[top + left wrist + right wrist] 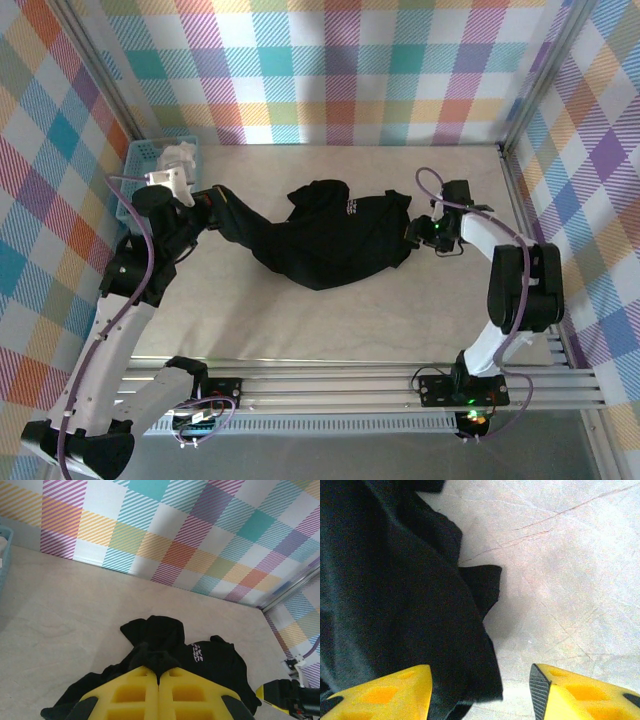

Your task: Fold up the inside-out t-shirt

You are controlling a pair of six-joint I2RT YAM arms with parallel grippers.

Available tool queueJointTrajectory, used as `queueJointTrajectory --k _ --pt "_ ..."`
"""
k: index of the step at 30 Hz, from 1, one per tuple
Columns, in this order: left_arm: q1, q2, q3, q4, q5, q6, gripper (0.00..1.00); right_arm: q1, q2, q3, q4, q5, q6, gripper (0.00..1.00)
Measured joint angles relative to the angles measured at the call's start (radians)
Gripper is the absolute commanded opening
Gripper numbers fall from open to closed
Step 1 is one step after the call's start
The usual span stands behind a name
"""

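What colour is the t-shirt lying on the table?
Black; the t-shirt shows best in the top external view.

You have one black t-shirt (330, 245), one light-blue basket (128, 180) holding one white cloth (182, 153), two claws, a left claw (159, 675) and a right claw (480, 690), and one surface (300, 320).

Robot test cell, plaid walls (330, 70), aluminium frame (400, 385)

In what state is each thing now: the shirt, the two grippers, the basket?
t-shirt: crumpled, not yet folded, on the table.
left gripper: shut on the t-shirt's end.
right gripper: open, over the t-shirt's edge.
basket: upright, holds a white cloth.
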Motion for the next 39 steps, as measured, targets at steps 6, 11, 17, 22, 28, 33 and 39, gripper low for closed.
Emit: queueJointTrajectory --k 6,11,17,22,28,33,39 --pt "0.000 0.000 0.000 0.000 0.003 0.000 0.00 0.000 0.032 -0.008 0.029 -0.047 0.025 0.44" --pt "0.000 0.000 0.000 0.000 0.003 0.000 0.00 -0.001 0.031 -0.021 0.054 -0.068 0.043 0.26" --pt "0.000 0.000 0.000 0.000 0.003 0.000 0.00 -0.002 0.019 -0.040 0.065 -0.067 0.050 0.09" --pt "0.000 -0.001 0.000 -0.001 -0.010 0.000 0.00 -0.002 -0.051 -0.046 0.064 -0.041 0.047 0.01" --pt "0.060 -0.001 0.026 -0.051 -0.057 -0.023 0.00 -0.022 -0.246 0.018 0.018 -0.007 0.039 0.00" --pt "0.175 0.045 0.239 -0.143 -0.069 -0.026 0.00 -0.084 -0.372 0.222 -0.005 -0.002 0.029 0.00" --pt "0.189 0.054 0.516 -0.166 -0.106 -0.018 0.00 -0.113 -0.516 0.465 -0.045 0.027 -0.001 0.00"
